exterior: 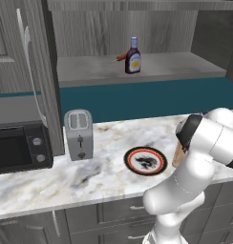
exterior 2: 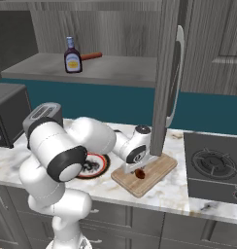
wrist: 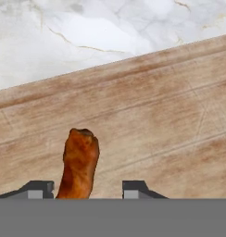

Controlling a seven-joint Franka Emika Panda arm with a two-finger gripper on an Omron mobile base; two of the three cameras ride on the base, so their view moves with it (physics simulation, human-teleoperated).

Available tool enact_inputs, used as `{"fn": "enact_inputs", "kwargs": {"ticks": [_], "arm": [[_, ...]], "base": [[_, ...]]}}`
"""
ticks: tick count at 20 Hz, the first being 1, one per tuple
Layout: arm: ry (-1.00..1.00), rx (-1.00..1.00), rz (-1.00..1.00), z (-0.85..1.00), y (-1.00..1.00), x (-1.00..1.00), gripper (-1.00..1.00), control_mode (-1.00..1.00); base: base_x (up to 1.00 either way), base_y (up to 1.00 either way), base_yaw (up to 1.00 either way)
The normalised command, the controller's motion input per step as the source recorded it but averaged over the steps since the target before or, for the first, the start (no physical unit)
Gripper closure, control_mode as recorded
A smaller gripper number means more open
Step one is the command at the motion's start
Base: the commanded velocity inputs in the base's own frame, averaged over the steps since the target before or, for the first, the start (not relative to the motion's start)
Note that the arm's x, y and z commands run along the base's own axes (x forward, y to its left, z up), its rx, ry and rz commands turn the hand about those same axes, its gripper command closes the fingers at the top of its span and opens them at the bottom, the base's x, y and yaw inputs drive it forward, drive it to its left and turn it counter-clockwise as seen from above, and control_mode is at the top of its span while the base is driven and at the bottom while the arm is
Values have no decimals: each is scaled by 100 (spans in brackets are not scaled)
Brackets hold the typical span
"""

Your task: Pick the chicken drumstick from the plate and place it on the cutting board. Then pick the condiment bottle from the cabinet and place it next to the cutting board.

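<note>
Wood under the hand: I see the cutting board (wrist: 147,120) as light tan grain, with marbled counter (wrist: 87,32) beyond its far edge.
Arm pose: I have the arm folded low over the counter, elbow bulging toward the base, forearm reaching across to the board, wrist turned down onto it.
Gripper: in my hand view the gripper (wrist: 88,187) has its two dark tips parted, and the chicken drumstick (wrist: 79,163) stands between them, close against the left tip with a clear gap to the right one. I read the jaws as spread, not pinching.
Drumstick: reddish-brown, lying on the board; in the right base view it shows as a small dark red lump (exterior 2: 140,173) on the board (exterior 2: 161,168) under the wrist.
Plate: black-and-red rim, white centre with a dark pattern (exterior: 145,160), on the counter just beside the board, on the toaster's side.
Toaster: pale grey (exterior: 79,133), well apart from the board, past the plate.
Condiment bottle: upright (exterior: 132,56) on the pale shelf of the cabinet (exterior: 156,66), high above and behind the board; a thin red stick (exterior 2: 91,56) lies just beside it.
Label: orange and white patch on the bottle; I cannot read any writing on it.
</note>
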Motion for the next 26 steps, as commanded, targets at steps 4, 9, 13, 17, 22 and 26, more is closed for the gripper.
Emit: {"fn": "enact_inputs", "kwargs": {"ticks": [4,9,13,17,22,26], "arm": [[0,0,0,1,0,0,-100,-100],[0,0,0,20,0,0,-100,-100],[0,0,0,19,3,0,-100,-100],[0,0,0,17,11,0,-100,-100],[0,0,0,11,14,-1,-100,-100],[0,0,0,12,15,-4,-100,-100]], "base": [[0,0,0],[0,0,0],[0,0,0],[0,0,0],[0,0,0],[0,0,0]]}}
